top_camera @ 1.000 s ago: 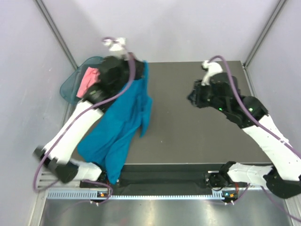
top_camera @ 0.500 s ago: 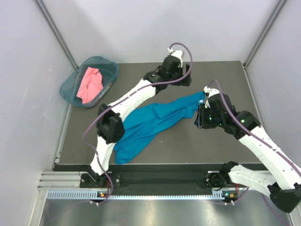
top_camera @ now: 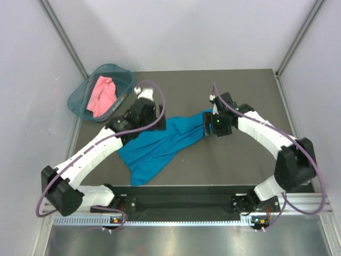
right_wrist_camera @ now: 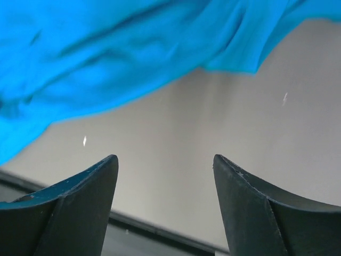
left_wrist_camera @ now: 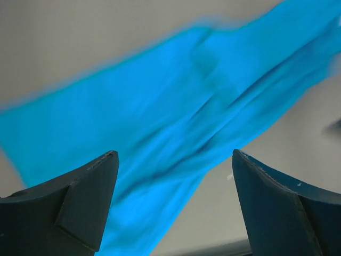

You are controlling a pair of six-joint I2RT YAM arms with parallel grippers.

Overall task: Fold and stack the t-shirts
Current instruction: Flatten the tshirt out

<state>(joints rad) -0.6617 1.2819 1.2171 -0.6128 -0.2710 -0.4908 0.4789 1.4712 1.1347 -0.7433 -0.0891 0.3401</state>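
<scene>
Robot lab test cell, not home or shop. Plain pale panel walls (top_camera: 186, 32) boxed dark desk (top_camera: 234, 160) on three sides; metal struts (top_camera: 63, 37) ran up corners. White-and-black left arm (top_camera: 90, 154) and right arm (top_camera: 266, 136) stood bolted by slotted metal rail (top_camera: 181, 220) at near edge. Purple cables (top_camera: 160, 101) looped along arms. Small status lights (top_camera: 257, 219) glowed at bases.

Dark grey table (top_camera: 234, 160), matte, rectangular, bare at far right. Teal-blue t-shirt (top_camera: 160, 149) lies directly on it, crumpled, stretched in long diagonal band: wide end near front-left, narrow end toward centre of table. Many folds and wrinkles in cloth, not flat. Teal basket (top_camera: 74, 101) stands at far-left corner, part of it past left edge of table, apart from t-shirt.
</scene>
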